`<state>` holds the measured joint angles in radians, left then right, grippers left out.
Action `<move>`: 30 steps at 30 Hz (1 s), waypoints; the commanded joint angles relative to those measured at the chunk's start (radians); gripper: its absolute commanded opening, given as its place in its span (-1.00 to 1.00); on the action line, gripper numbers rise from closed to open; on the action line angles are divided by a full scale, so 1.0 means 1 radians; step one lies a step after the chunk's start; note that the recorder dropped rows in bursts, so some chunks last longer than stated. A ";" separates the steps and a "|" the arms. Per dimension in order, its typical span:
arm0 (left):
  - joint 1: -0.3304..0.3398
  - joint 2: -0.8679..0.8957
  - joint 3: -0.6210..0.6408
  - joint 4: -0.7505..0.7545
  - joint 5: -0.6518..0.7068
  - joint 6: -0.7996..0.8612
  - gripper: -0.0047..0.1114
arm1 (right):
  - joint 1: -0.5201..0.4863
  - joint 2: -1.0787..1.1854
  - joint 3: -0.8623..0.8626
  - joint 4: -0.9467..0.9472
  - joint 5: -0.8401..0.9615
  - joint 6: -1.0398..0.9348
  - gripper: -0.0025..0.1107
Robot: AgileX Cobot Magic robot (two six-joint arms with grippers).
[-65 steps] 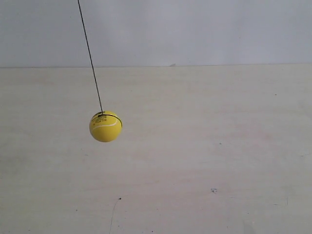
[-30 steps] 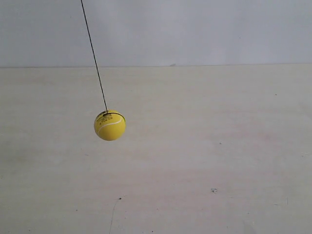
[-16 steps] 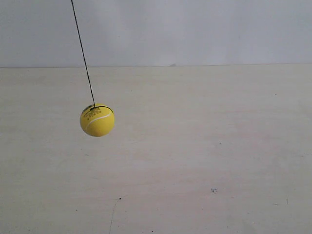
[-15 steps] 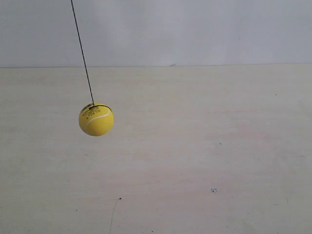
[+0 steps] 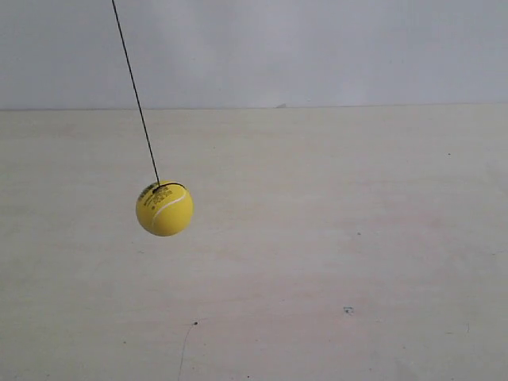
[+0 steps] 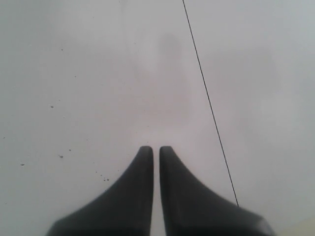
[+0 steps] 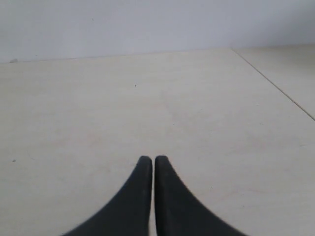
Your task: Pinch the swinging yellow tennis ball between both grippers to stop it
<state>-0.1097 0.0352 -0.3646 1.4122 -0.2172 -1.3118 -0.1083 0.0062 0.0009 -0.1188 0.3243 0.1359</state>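
We see the yellow tennis ball [image 5: 164, 209] hanging above the pale counter [image 5: 357, 262], at about 9 o'clock from the exterior view's middle. Its black string [image 5: 135, 91] rises toward 11 o'clock. Our left end effector [image 6: 152, 148] has its jaws drawn together on nothing, with the string passing beside it. The right end effector [image 7: 152, 158] is likewise closed.

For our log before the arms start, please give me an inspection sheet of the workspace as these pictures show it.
Surface: pale tabletop with small dark specks and one thin scratch.
Job's things: yellow tennis ball hangs free on a thin black string; nothing touches it.
Clutter: nothing seen.
Grippers: left gripper and right gripper both shut, holding nothing; neither appears in the exterior view.
Cables: nothing seen.
Surroundings: plain light wall behind the table.
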 commanded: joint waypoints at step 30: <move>0.104 -0.006 0.318 -1.510 0.311 1.507 -0.84 | -0.003 -0.006 -0.001 0.003 -0.003 -0.002 -0.96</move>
<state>-0.0556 0.0352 -0.0831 -0.0752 0.0482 0.2009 -0.1083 0.0062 0.0009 -0.1153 0.3243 0.1359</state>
